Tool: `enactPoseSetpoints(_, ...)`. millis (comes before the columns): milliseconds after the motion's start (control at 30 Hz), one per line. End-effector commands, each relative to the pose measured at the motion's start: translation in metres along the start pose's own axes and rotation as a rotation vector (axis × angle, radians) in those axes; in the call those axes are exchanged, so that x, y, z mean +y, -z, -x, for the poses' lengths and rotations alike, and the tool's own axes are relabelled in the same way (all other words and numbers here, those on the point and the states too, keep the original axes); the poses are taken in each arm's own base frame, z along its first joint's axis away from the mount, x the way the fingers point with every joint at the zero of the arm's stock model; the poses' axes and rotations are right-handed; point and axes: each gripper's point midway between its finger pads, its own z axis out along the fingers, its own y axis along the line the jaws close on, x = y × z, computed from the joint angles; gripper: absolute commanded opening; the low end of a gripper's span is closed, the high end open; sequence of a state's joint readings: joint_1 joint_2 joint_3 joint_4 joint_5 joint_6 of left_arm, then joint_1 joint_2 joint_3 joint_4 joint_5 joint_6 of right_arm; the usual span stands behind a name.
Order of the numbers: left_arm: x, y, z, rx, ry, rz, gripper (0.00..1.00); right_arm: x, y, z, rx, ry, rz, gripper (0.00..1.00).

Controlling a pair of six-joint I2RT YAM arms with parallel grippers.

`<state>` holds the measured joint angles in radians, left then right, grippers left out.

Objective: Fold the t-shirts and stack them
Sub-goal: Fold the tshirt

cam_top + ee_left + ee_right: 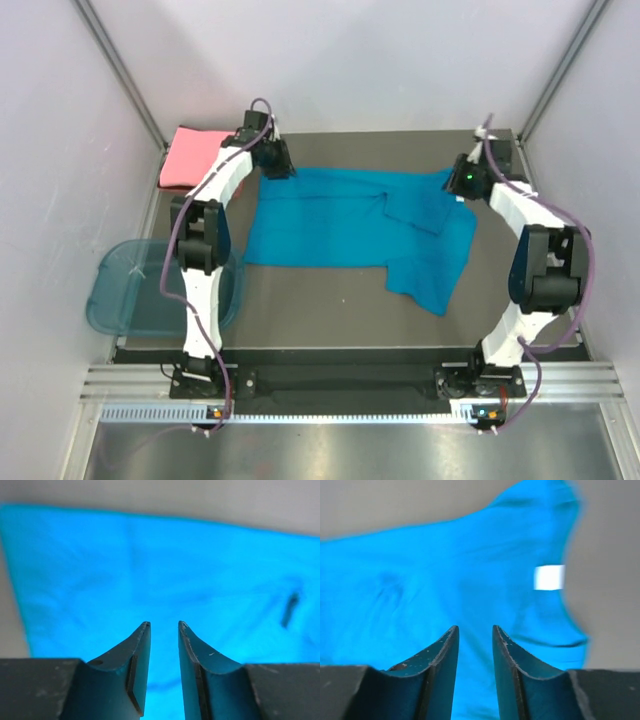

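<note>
1. The teal shirt (340, 220) lies spread on the dark mat (320, 310), reaching from the far left to the right. Its right part hangs down toward the near side.
2. A flap of the teal cloth is folded over the shirt's right half.
3. The pink shirt (190, 155) lies folded at the far-left corner, just beside the teal shirt's far-left end and apart from it.
4. The left claw (164, 625) hovers over the teal shirt's far-left corner. Its fingers stand a narrow gap apart, and nothing is caught between them.
5. The right claw (475, 628) hovers over the shirt's far-right corner. It too is parted by a narrow gap and grips nothing.
6. In the right wrist view a small white label (549, 577) shows on the teal cloth, beyond the fingers and to their right.
7. A translucent blue tub (120, 290) sits at the near left, beside the left arm.
</note>
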<state>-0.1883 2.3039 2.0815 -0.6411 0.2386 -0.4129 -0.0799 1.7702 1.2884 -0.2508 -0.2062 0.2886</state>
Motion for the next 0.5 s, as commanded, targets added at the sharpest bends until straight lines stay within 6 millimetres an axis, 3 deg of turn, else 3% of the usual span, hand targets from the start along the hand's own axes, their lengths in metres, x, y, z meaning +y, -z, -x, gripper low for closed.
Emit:
enactPoseSetpoints(0, -0.064, 0.031, -0.021, 0.014, -0.060, -0.142, 0.33, -0.004, 0.007, -0.042, 0.140, 0.138, -0.088, 0.33)
enactPoseSetpoints(33, -0.076, 0.026, -0.033, 0.011, -0.063, -0.183, 0.33, -0.004, 0.009, -0.048, 0.149, 0.091, -0.090, 0.32)
enactPoseSetpoints(67, -0.103, 0.034, -0.040, -0.001, -0.050, -0.230, 0.33, -0.005, 0.011, -0.052, 0.153, 0.063, -0.100, 0.32)
enactPoseSetpoints(133, -0.130, 0.036, -0.048, -0.046, -0.007, -0.293, 0.33, -0.009, 0.014, -0.064, 0.159, -0.035, -0.139, 0.34)
enactPoseSetpoints(167, -0.152, 0.035, -0.062, -0.040, -0.010, -0.336, 0.34, -0.011, 0.014, -0.073, 0.172, -0.072, -0.151, 0.36)
enactPoseSetpoints(233, -0.170, 0.028, -0.081, -0.011, 0.066, -0.391, 0.34, -0.012, 0.018, -0.078, 0.171, -0.148, -0.180, 0.37)
enactPoseSetpoints(267, -0.191, 0.027, -0.082, -0.036, 0.065, -0.462, 0.34, -0.016, 0.019, -0.086, 0.181, -0.176, -0.206, 0.38)
enactPoseSetpoints(333, -0.200, 0.013, -0.099, 0.002, 0.131, -0.488, 0.34, -0.016, 0.022, -0.087, 0.169, -0.223, -0.218, 0.40)
enactPoseSetpoints(367, -0.212, 0.010, -0.100, -0.015, 0.128, -0.525, 0.34, -0.017, 0.023, -0.089, 0.169, -0.237, -0.223, 0.40)
enactPoseSetpoints(467, -0.224, -0.008, -0.113, 0.007, 0.150, -0.544, 0.35, -0.017, 0.023, -0.094, 0.154, -0.285, -0.229, 0.40)
